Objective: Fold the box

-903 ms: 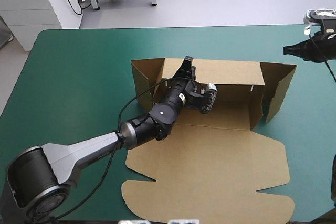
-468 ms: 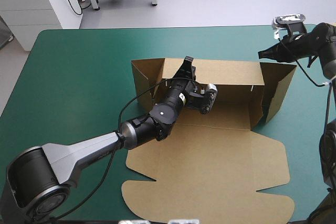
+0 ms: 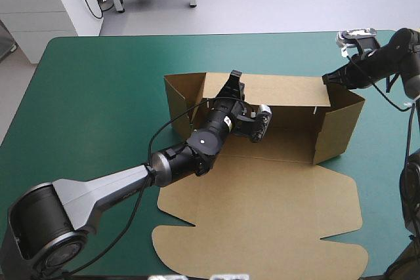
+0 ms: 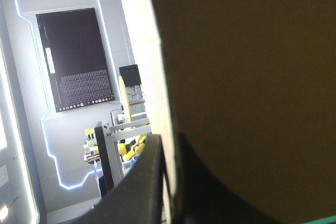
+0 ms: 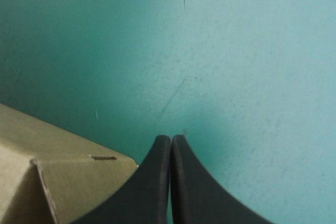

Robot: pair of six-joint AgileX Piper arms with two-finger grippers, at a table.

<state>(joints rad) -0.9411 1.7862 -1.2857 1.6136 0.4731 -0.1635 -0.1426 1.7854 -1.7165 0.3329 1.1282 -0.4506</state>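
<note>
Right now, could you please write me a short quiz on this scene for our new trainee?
1. True or false: the left hand is shut on the far wall of the box.
2. In what state is the right hand, at the far right corner of the box? A open; B shut; C out of view.
3. Fill in: the lid panel lies ___ on the teal-green cover.
Key: 1 true; 2 B; 3 flat.
</note>
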